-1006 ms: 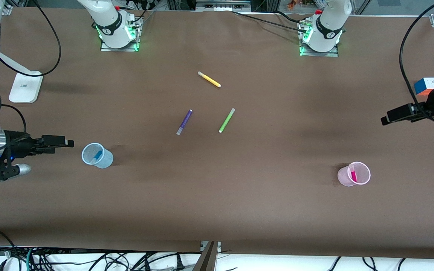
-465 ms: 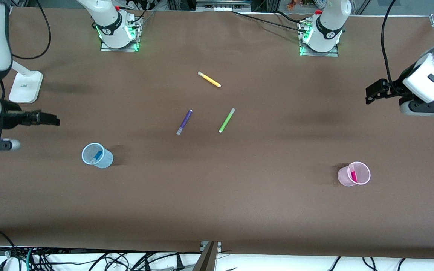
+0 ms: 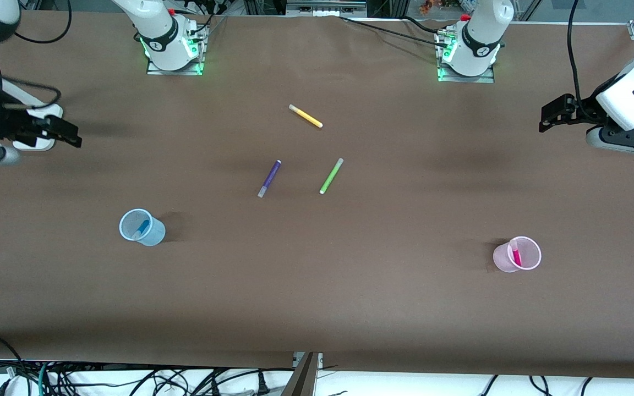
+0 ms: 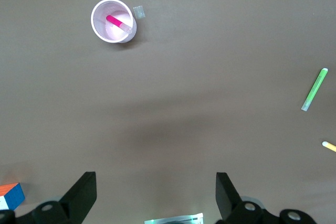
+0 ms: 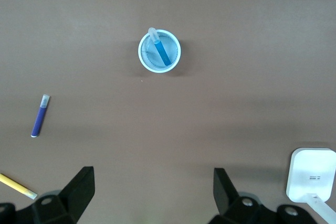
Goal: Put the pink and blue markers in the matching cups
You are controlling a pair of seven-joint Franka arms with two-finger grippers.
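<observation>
Markers already sit in matching cups. Front view: the pink marker (image 3: pixel 515 254) stands in the pink cup (image 3: pixel 503 263), the blue marker (image 3: pixel 141 227) in the blue cup (image 3: pixel 152 236). The left gripper (image 3: pixel 549 114) hangs well apart from the pink cup, the right gripper (image 3: pixel 66 133) likewise from the blue cup. Wrist views: both sets of fingers spread wide, holding nothing (no move seems left).

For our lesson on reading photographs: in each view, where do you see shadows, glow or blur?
Front view: green glow at both arm bases; soft dark shadows lie on the brown table beside the blue cup and pink cup; the right gripper looks slightly smeared. Left wrist view: a broad faint shadow crosses the cloth below the pink cup, lighting even. Right wrist view: sharp, even light, no glare.
</observation>
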